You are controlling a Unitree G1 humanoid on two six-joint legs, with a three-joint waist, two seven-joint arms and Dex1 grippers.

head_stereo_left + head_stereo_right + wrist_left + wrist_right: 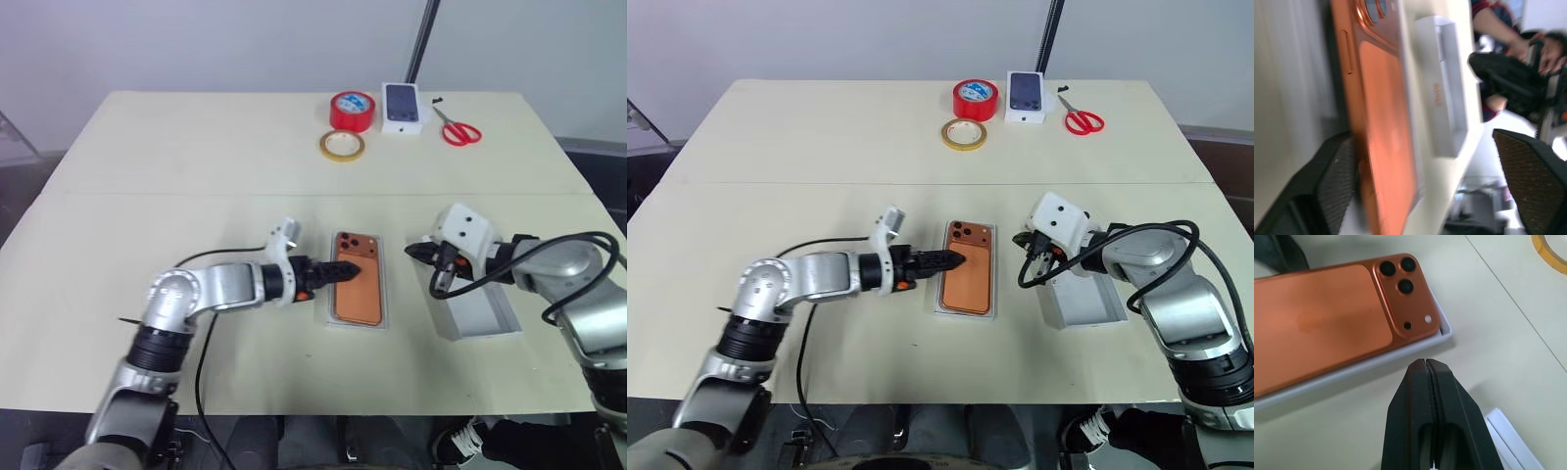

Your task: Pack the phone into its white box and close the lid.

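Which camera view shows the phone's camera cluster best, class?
The right wrist view: the phone lies close up, its dark lenses sharp. The head views show the phone whole but small in the white box. The left wrist view catches it edge-on, lenses cut off.

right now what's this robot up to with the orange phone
It is packing the phone, which already lies camera side up in the white box at mid table. The left pincer is open over the phone's left long edge. The right pincer is shut, between the box and the lid, which lies open side up to the right.
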